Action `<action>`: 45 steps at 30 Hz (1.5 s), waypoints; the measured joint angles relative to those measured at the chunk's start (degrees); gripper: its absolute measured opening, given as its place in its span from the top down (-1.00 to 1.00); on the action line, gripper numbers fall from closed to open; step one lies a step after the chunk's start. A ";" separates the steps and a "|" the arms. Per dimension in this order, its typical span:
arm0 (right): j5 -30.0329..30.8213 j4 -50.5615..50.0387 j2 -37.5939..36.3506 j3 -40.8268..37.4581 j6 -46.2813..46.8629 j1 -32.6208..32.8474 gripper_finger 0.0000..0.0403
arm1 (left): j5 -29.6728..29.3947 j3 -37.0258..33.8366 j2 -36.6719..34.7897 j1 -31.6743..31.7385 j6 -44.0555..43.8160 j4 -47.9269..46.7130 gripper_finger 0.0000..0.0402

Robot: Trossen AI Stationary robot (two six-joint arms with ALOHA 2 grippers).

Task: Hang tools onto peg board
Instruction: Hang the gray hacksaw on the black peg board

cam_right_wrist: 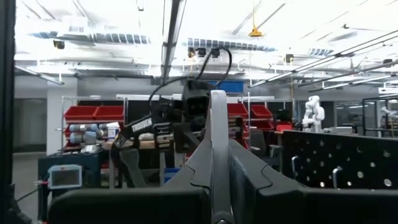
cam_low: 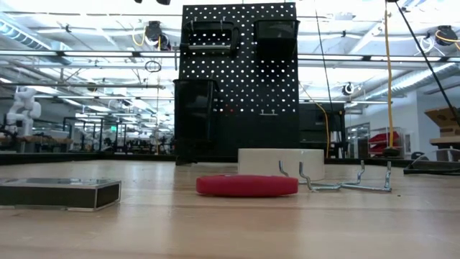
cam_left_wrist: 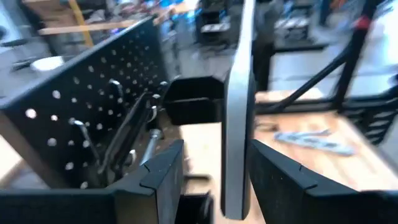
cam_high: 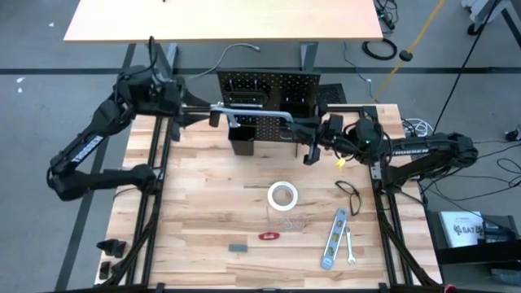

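The grey bar clamp (cam_high: 254,114) hangs level in the air just in front of the upright black peg board (cam_high: 264,89), its bar running left to right. My left gripper (cam_high: 210,111) is part open around its left end and my right gripper (cam_high: 308,130) is shut on its right end. In the low view the peg board (cam_low: 237,86) stands at the table's far side with two black bins (cam_low: 194,115). The white tape roll (cam_high: 282,195), black pliers (cam_high: 350,195), silver level (cam_high: 334,238), small wrench (cam_high: 351,248) and red-handled tool (cam_high: 269,236) lie flat on the table. My left gripper has the flat silver bar (cam_left_wrist: 239,124) between its two part-open fingers, at the clamp's left end. The fingers come level from the table's left and lie along the bar. The clamp is lifted clear of the table. My right gripper pinches the bar's other end (cam_right_wrist: 217,149) between its two fingers. The fingers come level from the table's right and lie along the bar, which runs on toward my left arm. The clamp is lifted clear.
Loose metal hooks (cam_high: 297,221) lie by the tape roll and a small dark block (cam_high: 237,247) lies near the front. A dark tool hangs on the board's hooks (cam_left_wrist: 124,143). A second table (cam_high: 220,20) stands beyond the board.
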 joint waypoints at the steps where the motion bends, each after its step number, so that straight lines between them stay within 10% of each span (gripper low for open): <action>1: -0.01 0.12 0.21 0.00 0.05 -0.21 0.93 | 3.73 -1.14 0.06 1.58 -1.30 1.73 0.11; 19: -4.04 6.99 5.66 0.00 4.27 -6.47 0.93 | 16.94 -8.54 2.17 6.42 -8.51 16.76 0.15; 26: -5.19 8.61 6.46 0.00 3.36 -6.94 0.93 | 17.11 -8.54 2.52 6.53 -7.53 16.88 0.64; 45: -3.44 7.25 6.33 0.04 2.30 -9.09 0.75 | 12.76 -6.54 2.65 6.58 -7.41 19.43 0.65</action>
